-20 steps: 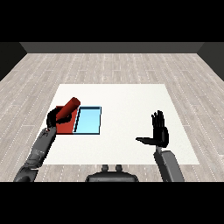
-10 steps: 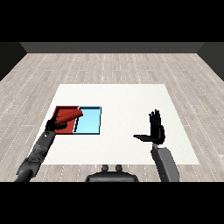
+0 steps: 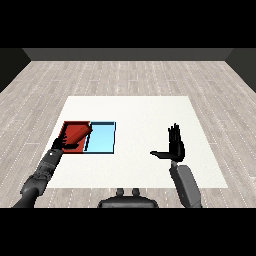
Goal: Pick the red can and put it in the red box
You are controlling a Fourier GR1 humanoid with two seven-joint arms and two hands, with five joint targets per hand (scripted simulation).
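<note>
Head view: left hand [image 3: 61, 144] has opened, the red can [image 3: 79, 133] let go and lying tilted in the red tray [image 3: 66, 126]; right hand [image 3: 175, 146] hangs open, holding nothing, above the counter [image 3: 145, 110].

light blue tray [image 3: 101, 139] on white table [image 3: 145, 120]
</note>
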